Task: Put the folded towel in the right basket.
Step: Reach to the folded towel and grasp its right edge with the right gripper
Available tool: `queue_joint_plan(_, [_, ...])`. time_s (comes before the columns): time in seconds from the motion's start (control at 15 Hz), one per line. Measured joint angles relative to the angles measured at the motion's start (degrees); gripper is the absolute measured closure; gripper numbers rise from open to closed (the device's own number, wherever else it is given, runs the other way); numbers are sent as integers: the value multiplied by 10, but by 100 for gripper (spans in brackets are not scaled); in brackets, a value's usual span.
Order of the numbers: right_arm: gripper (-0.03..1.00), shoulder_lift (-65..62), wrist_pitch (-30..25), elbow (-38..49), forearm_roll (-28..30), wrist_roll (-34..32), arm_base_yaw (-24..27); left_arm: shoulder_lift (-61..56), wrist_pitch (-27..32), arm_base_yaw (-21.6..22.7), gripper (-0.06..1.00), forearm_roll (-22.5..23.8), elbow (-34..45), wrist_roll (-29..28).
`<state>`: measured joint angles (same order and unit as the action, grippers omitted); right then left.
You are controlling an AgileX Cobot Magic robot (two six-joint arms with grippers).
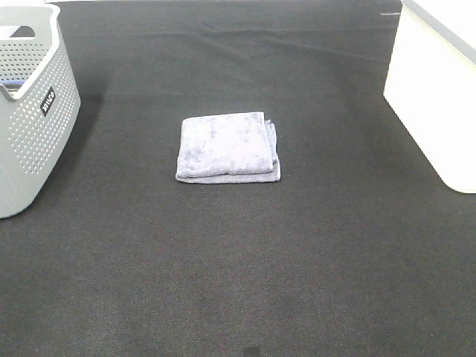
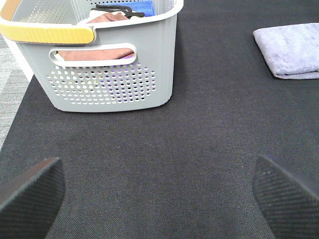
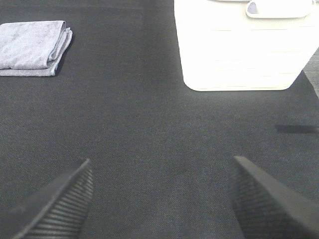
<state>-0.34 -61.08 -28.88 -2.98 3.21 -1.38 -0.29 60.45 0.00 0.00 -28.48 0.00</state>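
Note:
A folded pale lilac towel [image 1: 228,147] lies flat on the black mat in the middle of the table. It also shows in the left wrist view [image 2: 291,50] and in the right wrist view [image 3: 33,47]. The right basket [image 1: 435,93] is white and stands at the right edge; it shows in the right wrist view [image 3: 241,47]. My left gripper [image 2: 159,191] is open and empty, low over the mat, well short of the towel. My right gripper [image 3: 162,196] is open and empty over bare mat. Neither arm shows in the exterior high view.
A grey perforated basket [image 1: 33,111] stands at the left edge, holding folded cloths [image 2: 107,20] and bearing a yellow handle [image 2: 47,32]. A black mat [image 1: 238,260] covers the table.

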Motion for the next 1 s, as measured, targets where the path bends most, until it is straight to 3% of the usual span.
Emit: queue_joint_plan(1.0, [25, 0, 0, 0, 0, 0, 0, 0, 0, 0, -3, 0, 0, 0])
